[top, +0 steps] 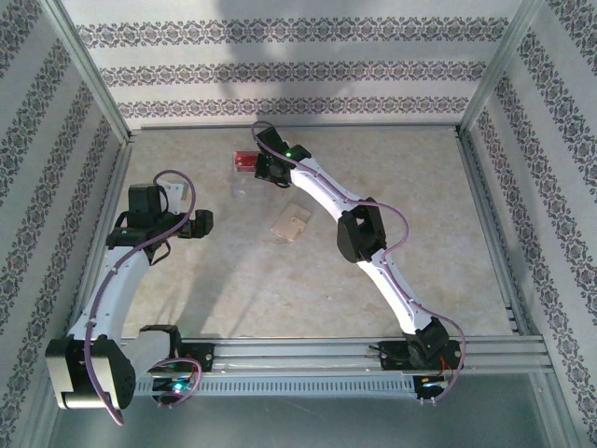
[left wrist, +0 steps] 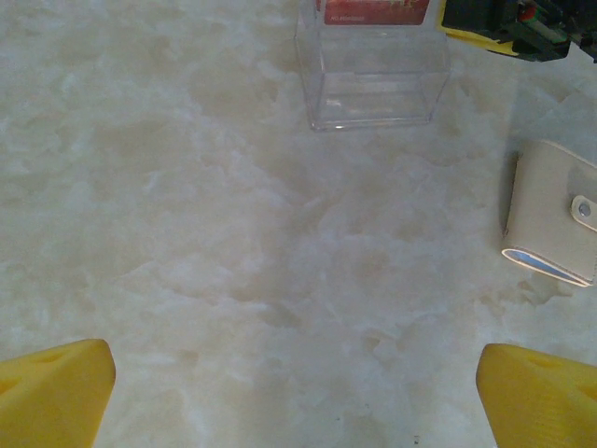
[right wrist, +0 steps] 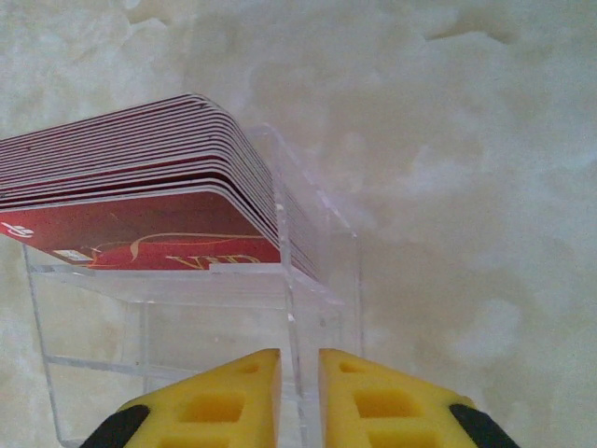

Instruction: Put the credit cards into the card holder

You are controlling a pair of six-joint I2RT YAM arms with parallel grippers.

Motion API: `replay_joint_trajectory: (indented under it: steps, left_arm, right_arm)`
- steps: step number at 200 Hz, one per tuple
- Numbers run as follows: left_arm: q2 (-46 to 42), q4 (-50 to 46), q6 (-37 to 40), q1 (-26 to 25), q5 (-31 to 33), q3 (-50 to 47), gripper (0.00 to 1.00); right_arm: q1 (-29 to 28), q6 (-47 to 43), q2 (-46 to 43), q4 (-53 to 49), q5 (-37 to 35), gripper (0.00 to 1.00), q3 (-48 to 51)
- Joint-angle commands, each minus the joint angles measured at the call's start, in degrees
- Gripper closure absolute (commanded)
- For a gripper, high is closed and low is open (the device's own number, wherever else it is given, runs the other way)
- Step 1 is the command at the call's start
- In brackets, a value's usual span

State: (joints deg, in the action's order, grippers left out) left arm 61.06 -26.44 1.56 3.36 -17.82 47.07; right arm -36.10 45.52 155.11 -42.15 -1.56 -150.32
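The credit cards (right wrist: 140, 187) are red and sit in a stack in a clear box (right wrist: 93, 327) near the far side of the table (left wrist: 233, 233). The right gripper (right wrist: 298, 364) is right at this box. Its two yellow fingers (right wrist: 229, 401) are almost together, with just a thin gap between them. A thin clear wall of the box runs down into that gap, but I cannot tell if the fingers are pinching it. The card holder (left wrist: 550, 219) is tan and folded, with its snap tab on top. It lies flat on the table, a little apart from the clear box. The left gripper (left wrist: 294, 373) hangs over bare table with its fingers wide apart, holding nothing.
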Motion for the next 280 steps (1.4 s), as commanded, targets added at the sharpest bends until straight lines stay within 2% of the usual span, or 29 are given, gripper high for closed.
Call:
replay_joint_trajectory:
  steps: [1,43,143,220,244,280]
  left_arm:
    - [-1.2,-1.9,1.0,-0.6,-0.4,1.1,0.00]
    - [-1.3,-1.4,0.9,-0.7,-0.7,0.9,0.01]
    - [-1.6,-1.2,0.9,-0.7,-0.6,0.5,0.01]
    - [-1.3,-1.2,1.0,-1.1,-0.4,0.6,0.00]
    - [-0.9,-0.8,1.7,-1.2,0.0,0.0,0.00]
    - [-0.6,-0.5,1.4,-1.4,-0.5,0.0,0.00]
  right_arm:
    - [0.9,-0.6,2.7,-3.7,-0.3,0.85,-1.4]
    - [1.1,-2.8,1.9,-5.2,-1.8,1.00,-2.4]
    - [2.3,-5.2,-4.3,-7.3,-4.3,1.00,-0.9]
    - [7.0,-8.5,-12.6,-4.5,-6.7,1.00,13.8]
    - [8.7,-9.5,-16.8,-2.9,-7.9,1.00,22.1]
    - [10.8,-8.4,-25.3,5.5,-7.1,1.00,36.5]
